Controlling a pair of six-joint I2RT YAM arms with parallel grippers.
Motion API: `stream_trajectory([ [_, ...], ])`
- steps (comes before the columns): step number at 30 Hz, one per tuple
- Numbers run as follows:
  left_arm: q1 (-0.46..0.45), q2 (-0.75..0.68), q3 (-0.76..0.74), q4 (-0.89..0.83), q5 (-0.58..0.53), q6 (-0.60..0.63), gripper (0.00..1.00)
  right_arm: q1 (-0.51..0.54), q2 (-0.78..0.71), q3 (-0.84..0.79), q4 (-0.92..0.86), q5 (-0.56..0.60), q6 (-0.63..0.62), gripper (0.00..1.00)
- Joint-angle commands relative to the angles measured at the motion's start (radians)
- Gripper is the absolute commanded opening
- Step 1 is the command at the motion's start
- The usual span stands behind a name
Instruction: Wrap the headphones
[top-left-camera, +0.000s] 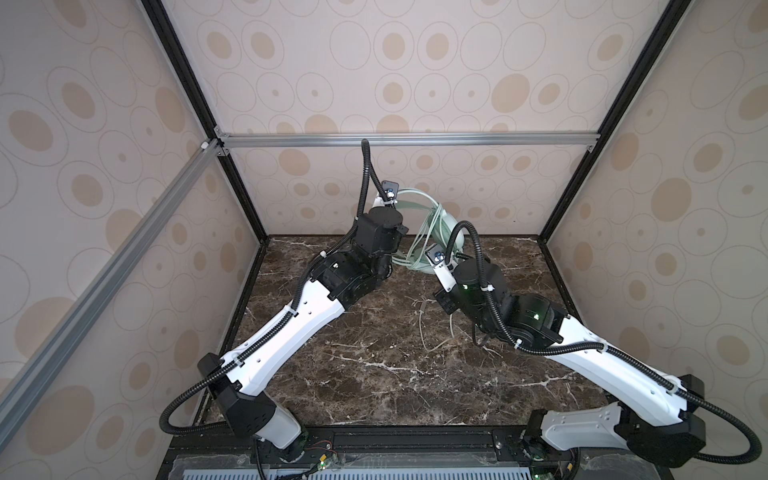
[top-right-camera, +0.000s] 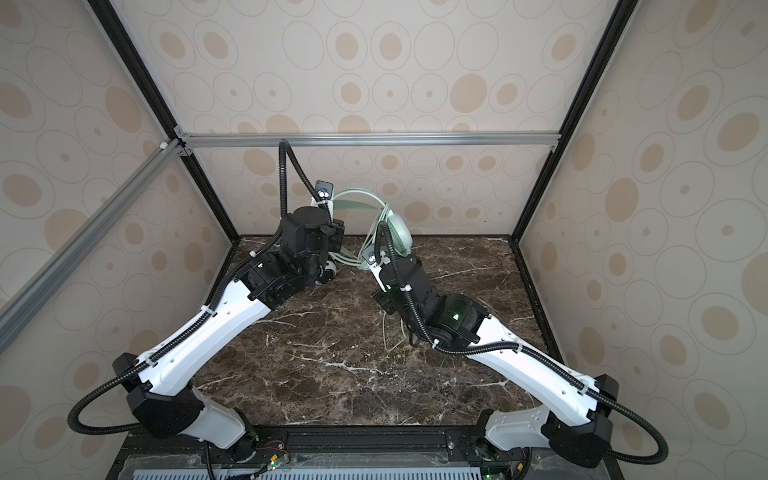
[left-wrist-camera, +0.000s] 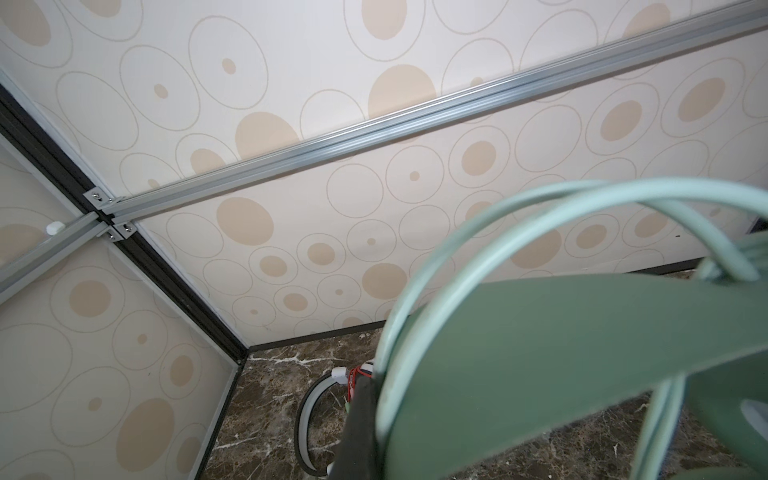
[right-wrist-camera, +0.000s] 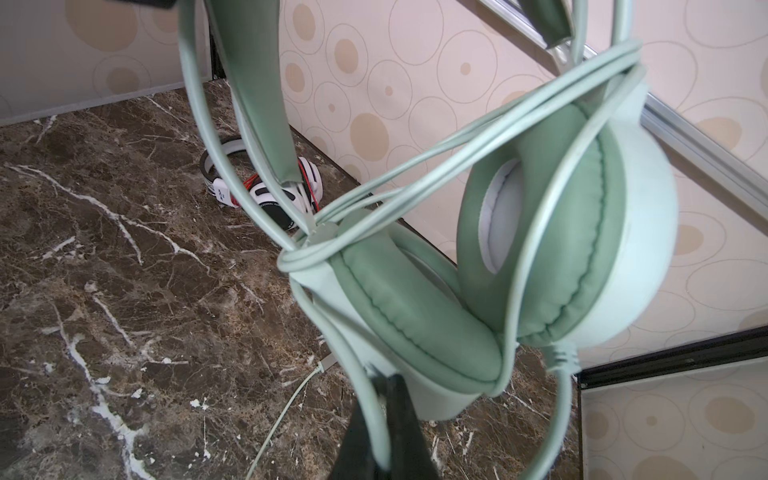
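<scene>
Clamping, with the left gripper (top-right-camera: 337, 235) at 11 o'clock of the table (top-left-camera: 374, 374), the flat headband (left-wrist-camera: 561, 353) of the mint-green headset (right-wrist-camera: 582, 249): jaws tight on it, holding it clear of the marble. Lying flat beneath, also near 11 o'clock: the white headset (right-wrist-camera: 266, 187), red cable (right-wrist-camera: 253, 185) crossing it. Hanging at 12 o'clock: 2 mint cups (right-wrist-camera: 407, 307) leaning together, pale green cable (right-wrist-camera: 415, 166) looping several turns around them. Pinching 1 strand at 1 o'clock with the right gripper (right-wrist-camera: 380, 419), jaws nearly closed on it, loose tail (right-wrist-camera: 291, 399) trailing on the table. Judging the headset light, band springy, pads soft, cord limp and slippery; favouring holds on band and cord, not cups. Showing pinch and wraps plainly only in the right wrist view; offering mostly arms and a green tangle in both top views.
</scene>
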Motion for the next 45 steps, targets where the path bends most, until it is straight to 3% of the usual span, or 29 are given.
stream_trajectory([
  [1, -0.021, 0.018, 0.087, 0.091, -0.029, 0.031, 0.0, -0.005, -0.003, -0.013, 0.042, 0.062, -0.027, 0.07],
  [9, -0.037, 0.028, 0.099, 0.082, -0.026, 0.018, 0.0, -0.003, -0.001, -0.02, 0.112, 0.136, -0.196, 0.1],
  [14, -0.045, 0.028, 0.108, 0.071, -0.02, 0.017, 0.0, 0.007, -0.033, -0.06, 0.204, 0.023, -0.223, 0.1],
  [20, -0.051, 0.018, 0.106, 0.059, -0.024, 0.006, 0.0, 0.026, -0.086, -0.122, 0.336, -0.088, -0.166, 0.09],
  [24, -0.055, 0.0, 0.092, 0.062, -0.057, 0.027, 0.0, 0.027, -0.095, -0.114, 0.296, -0.048, -0.161, 0.09],
  [31, -0.076, -0.043, 0.053, 0.15, -0.18, 0.108, 0.0, 0.064, -0.098, -0.085, 0.158, 0.101, -0.265, 0.1],
  [35, -0.105, -0.052, 0.016, 0.231, -0.243, 0.153, 0.0, 0.067, -0.128, -0.091, 0.154, 0.109, -0.227, 0.12],
  [41, -0.122, -0.025, 0.036, 0.25, -0.225, 0.206, 0.0, 0.068, -0.13, -0.095, 0.168, 0.17, -0.249, 0.12],
  [45, -0.127, -0.003, 0.061, 0.213, -0.184, 0.206, 0.0, 0.068, -0.103, -0.078, 0.235, 0.224, -0.377, 0.14],
])
